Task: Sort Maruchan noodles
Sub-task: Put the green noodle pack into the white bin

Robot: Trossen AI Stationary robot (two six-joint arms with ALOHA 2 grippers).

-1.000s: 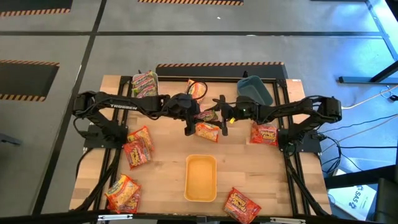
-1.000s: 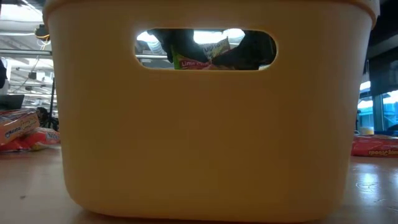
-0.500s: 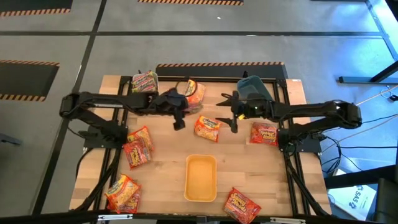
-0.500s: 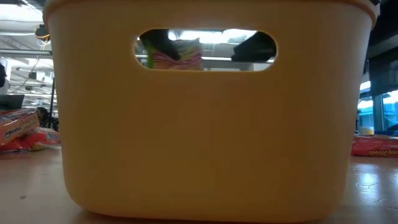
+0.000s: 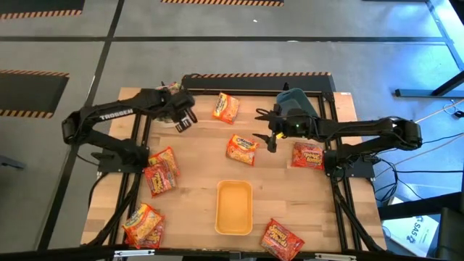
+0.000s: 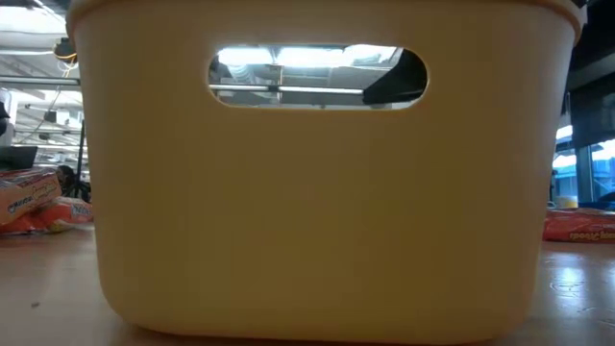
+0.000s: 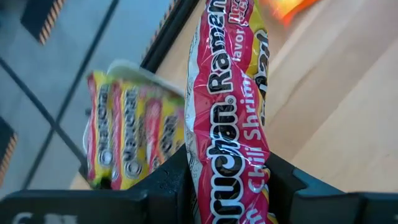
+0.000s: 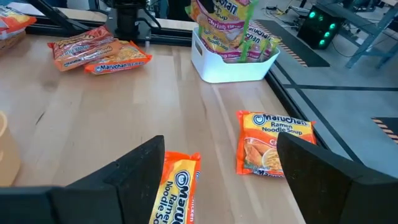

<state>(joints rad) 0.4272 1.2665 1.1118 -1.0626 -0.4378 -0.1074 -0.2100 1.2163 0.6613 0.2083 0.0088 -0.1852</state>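
A green-pink packet (image 7: 230,124) is pinched edge-on in the left pincer (image 5: 181,119), which is held near the white bin (image 8: 233,62) at the far left of the surface (image 5: 290,196); that bin is already stuffed w/ packets of the same kind. The right pincer (image 5: 270,130) is spread wide and grips nothing — it is held just beside an orange-yellow packet (image 5: 241,149) mid-surface, w/ another orange-yellow one (image 5: 225,107) lying farther back.

Other packets are scattered: a red one (image 5: 308,156) by the right arm's base, 1 (image 5: 279,239) at the near right edge, a pair (image 5: 161,170) beside the left arm's base, approx. 2 more (image 5: 142,225) at the near left corner. The yellow bin (image 5: 234,207) stands empty near the front; the blue bin (image 5: 297,105) is at the far right.

Handling, as judged: packets are light, flat, crinkly — film is slick, so a grip on a flat face is likely to slide. The noodle block inside is brittle, so hard squeezing is best avoided. A hold across the short width, at mid-length, is probably steadiest; seam ends are floppy and would let the packet swing. For packets lying flat, 1 finger has to be slid under a long edge, or the packet nudged up first.
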